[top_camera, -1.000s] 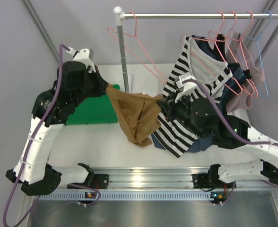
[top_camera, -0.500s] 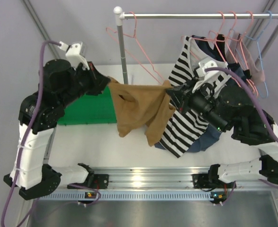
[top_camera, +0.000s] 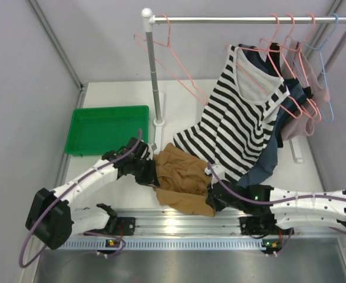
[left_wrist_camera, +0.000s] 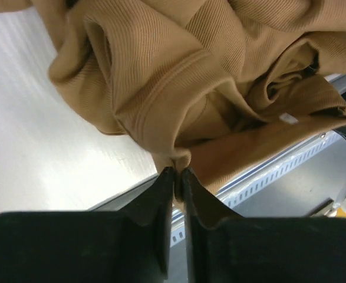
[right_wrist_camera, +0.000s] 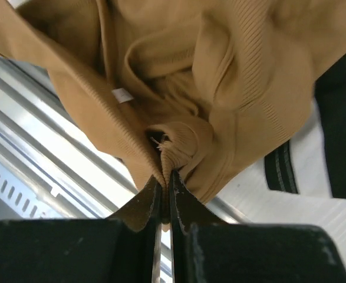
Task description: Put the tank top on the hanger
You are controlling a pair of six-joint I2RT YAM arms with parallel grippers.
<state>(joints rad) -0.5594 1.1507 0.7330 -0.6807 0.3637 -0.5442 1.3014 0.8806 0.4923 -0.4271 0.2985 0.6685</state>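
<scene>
Just changed: half a second ago the two arms held the tank top (top_camera: 181,186) stretched in the air between them, up near the clothes rail (top_camera: 231,19). Now both arms are down low and the garment lies heaped at the near edge of the desk (top_camera: 184,118).
Meaning for the task: a step back, in my judgement. The top is no closer to the hanger, and it probably needs a fresh hold on a strap or the neckline before it can be threaded on.
Green tray (top_camera: 108,130): far left on the desk, with nothing in it.
Left arm: folded low and stretched forward across the desk, with its wrist at the left side of the heap.
Left end effector (left_wrist_camera: 175,174): fingers close together with only a thin slit between them. A fold of tan hem is caught at the tips, though the hold looks loose.
Tank top, close up (left_wrist_camera: 178,88): crumpled in soft ribbed folds. Its near edge spills over the desk edge onto the aluminium frame (top_camera: 178,221).
Right arm: lying almost flat along the near edge, reaching leftward into the right side of the heap.
Right end effector (right_wrist_camera: 164,177): fingers pressed together, pinching a bunched twist of the tan fabric.
Hanger (top_camera: 170,62): pink wire, bare, hooked on the left end of the rail, well apart from the top.
Striped top (top_camera: 237,118): hanging to the right on its own hanger. Its hem is just beside the heap.
</scene>
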